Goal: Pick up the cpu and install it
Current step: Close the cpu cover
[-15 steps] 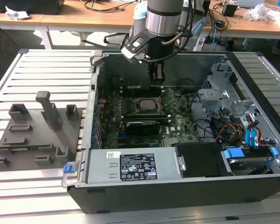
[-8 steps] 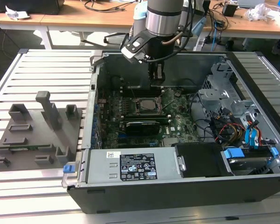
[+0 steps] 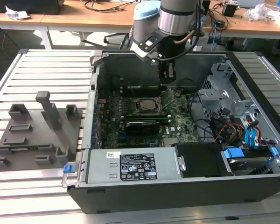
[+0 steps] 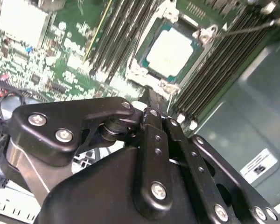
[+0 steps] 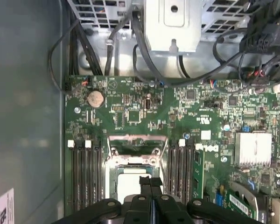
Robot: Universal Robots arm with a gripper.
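The cpu lies flat in the motherboard socket inside the open computer case, its silvery top plate facing up. In both wrist views the cpu sits within the metal socket frame, whose load plate is swung open. My gripper hangs inside the case just above the board, toward the exterior view's right of the socket. Its black fingers are pressed together with nothing between them, and their tips hover over the socket's edge, close to the cpu.
Memory slots flank the socket on both sides. A long black graphics card lies in front of it. A drive cage and cables fill the case's right. A grey fixture sits on the slatted table at the left.
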